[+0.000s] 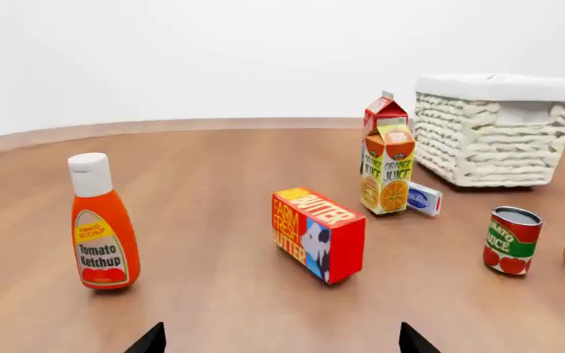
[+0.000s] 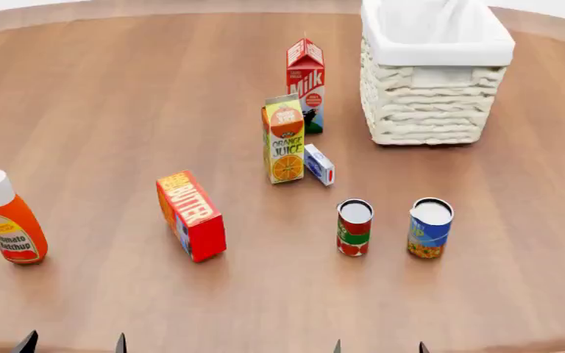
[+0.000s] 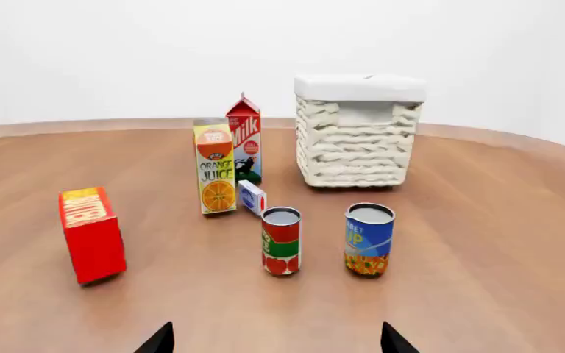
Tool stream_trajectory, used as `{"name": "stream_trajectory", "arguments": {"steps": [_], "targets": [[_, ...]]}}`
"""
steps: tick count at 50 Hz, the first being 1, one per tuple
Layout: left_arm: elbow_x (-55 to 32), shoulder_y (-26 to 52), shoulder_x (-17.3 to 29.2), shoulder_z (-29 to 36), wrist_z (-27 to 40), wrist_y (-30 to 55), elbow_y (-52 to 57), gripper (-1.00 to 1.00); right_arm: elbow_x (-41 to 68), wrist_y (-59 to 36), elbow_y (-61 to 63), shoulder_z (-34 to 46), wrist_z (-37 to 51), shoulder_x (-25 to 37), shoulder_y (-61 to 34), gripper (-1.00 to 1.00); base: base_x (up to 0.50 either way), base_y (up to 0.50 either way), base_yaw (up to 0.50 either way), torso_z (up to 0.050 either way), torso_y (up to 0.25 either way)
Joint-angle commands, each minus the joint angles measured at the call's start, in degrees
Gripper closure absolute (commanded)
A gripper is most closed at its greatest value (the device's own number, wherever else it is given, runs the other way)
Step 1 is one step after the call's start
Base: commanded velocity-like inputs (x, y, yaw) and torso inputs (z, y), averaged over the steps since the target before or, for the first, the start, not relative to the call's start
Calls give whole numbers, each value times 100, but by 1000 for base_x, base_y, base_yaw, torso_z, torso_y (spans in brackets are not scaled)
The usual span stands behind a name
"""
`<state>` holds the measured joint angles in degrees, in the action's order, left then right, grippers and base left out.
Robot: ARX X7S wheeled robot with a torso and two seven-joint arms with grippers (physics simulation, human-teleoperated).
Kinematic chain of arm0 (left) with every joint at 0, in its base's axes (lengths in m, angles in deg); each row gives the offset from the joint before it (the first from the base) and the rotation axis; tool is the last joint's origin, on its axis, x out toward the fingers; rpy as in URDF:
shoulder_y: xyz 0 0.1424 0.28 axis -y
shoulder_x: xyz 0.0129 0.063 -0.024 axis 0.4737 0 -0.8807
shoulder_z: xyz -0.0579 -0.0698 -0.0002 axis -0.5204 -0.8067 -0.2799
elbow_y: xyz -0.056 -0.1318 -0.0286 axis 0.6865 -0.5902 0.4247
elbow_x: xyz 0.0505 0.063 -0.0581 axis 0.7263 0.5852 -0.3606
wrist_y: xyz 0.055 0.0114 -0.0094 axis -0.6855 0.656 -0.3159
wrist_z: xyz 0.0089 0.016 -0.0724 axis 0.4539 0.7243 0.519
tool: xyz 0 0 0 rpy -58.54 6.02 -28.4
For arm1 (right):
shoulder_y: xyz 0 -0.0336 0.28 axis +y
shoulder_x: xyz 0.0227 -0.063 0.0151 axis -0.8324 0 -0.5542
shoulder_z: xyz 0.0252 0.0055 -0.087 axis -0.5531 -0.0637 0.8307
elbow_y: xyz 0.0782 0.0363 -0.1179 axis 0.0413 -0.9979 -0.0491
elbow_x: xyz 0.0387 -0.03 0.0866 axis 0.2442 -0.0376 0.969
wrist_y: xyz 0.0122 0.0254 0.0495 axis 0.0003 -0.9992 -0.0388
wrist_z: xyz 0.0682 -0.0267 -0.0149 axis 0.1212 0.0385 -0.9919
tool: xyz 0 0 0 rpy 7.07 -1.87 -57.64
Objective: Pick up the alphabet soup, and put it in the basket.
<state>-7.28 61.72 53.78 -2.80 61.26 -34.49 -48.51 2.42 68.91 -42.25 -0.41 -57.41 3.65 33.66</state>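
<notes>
A round wooden table with a warm brown grain fills the head view, its curved edge showing at the far side against a plain white wall — nothing else of the room is visible.

The alphabet soup, a blue-labelled can, stands upright toward the near right of the table, just beside a red-and-green tomato can; the two are apart, not touching. The basket stands upright at the far right, well behind both cans, its white lining folded over the rim.

An orange juice carton stands near the middle with a milk carton behind it and a small white-and-blue box lying just beside its base. A red butter box rests on its long edge left of centre, and a ketchup bottle stands upright at the far left.

The left gripper and right gripper show only as dark fingertips at the near edge — each pair spread wide apart, with nothing between them.
</notes>
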Motion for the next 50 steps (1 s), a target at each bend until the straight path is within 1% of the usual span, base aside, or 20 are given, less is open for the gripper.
{"name": "stream_trajectory", "arguments": {"steps": [1,11,15,17,21,26,39,43,50], "targets": [[-84,-4,90,111,105,-5,7,-100,170,-121,135,64,98,90,14,-100,0,0,0,0,0],[-254,-8,254,302,312,25,46,-100,382,-104,212,240,288,260,29,-100,0,0,0,0,0],[-259,-179,291,308,442,-277,346,-100,525,182,564,201,338,302,217,-100,0,0,0,0,0],[-291,-234,322,341,451,-217,472,-100,655,248,728,197,300,333,303,-100,0,0,0,0,0],[-367,-328,360,375,471,-353,634,-100,963,605,1028,161,190,374,502,-100,0,0,0,0,0],[-404,-369,400,390,560,-396,720,-100,1190,614,1259,103,231,431,584,-100,0,0,0,0,0],[-607,-427,492,369,702,-590,811,-100,1350,764,1033,16,443,486,444,-100,0,0,0,0,0],[-824,-410,501,318,685,-659,787,-100,1369,680,943,10,528,513,370,-100,0,0,0,0,0],[-857,-443,536,343,768,-710,860,-100,1465,590,924,40,590,562,333,-100,-36,-121,0,0,0]]}}
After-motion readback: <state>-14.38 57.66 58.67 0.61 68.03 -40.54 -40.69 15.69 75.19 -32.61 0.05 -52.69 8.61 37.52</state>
